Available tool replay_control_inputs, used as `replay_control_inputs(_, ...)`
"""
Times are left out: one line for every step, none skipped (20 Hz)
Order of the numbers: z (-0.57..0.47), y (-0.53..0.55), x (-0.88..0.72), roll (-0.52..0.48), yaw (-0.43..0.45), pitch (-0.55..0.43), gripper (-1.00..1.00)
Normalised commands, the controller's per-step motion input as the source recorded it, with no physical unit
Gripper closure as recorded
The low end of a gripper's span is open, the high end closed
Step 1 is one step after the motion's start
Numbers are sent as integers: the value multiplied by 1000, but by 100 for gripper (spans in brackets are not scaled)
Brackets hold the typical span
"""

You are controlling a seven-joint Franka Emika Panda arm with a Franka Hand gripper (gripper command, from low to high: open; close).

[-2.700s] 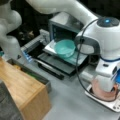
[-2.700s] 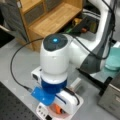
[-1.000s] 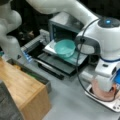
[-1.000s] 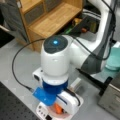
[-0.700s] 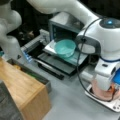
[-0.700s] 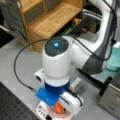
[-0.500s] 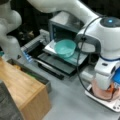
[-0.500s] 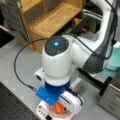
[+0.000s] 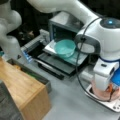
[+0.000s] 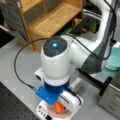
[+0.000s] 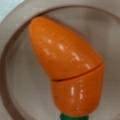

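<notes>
Claw sits low over a pink bowl at a front view's lower right; in a front view it is at the bottom centre, under the arm's white wrist. Whether its fingers are spread or closed — cannot tell; they are hidden by the wrist housing, and the wrist view shows none. Carrot fills the wrist view: orange, in two joined segments, green stub at the bottom edge, lying inside the bowl. In both front views a bit of orange shows in the bowl directly below the claw. Bowl rests on a white base plate on the grey tabletop. Well apart — a teal bowl on the pulled-out tray of a small oven, and a wooden cabinet at a front view's lower left.
</notes>
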Motion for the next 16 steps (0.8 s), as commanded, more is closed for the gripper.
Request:
replay_control_inputs(-270, -12, -15, -191, -54, -95, -100)
replay_control_inputs(-266, 8, -9, -190, -53, -111, -100)
replay_control_inputs(-252, 25, -8, -189, -50, -116, -100)
replay_control_inputs(-243, 46, -11, -186, -47, -123, -100)
replay_control_inputs(-231, 68, -13, -184, -46, -131, -100)
replay_control_inputs(-219, 83, -19, -183, -46, -141, -100)
replay_control_inputs(-205, 91, -27, -186, -45, -140, -100)
replay_control_inputs(-188, 91, -38, -188, -43, -138, -100)
replay_control_inputs(-166, 89, -50, -190, -42, -133, -100)
replay_control_inputs(-148, 85, -61, -200, -43, -129, -100)
replay_control_inputs(-131, 83, -69, -204, -43, -126, -100)
replay_control_inputs(-126, 82, -74, -214, -42, -123, -100)
replay_control_inputs(-121, 81, -78, -218, -42, -119, -100)
replay_control_inputs(-116, 81, -79, -219, -43, -116, -100)
replay_control_inputs(-110, 81, -78, -220, -43, -114, -100)
replay_control_inputs(-106, 81, -91, -232, -38, -116, -100)
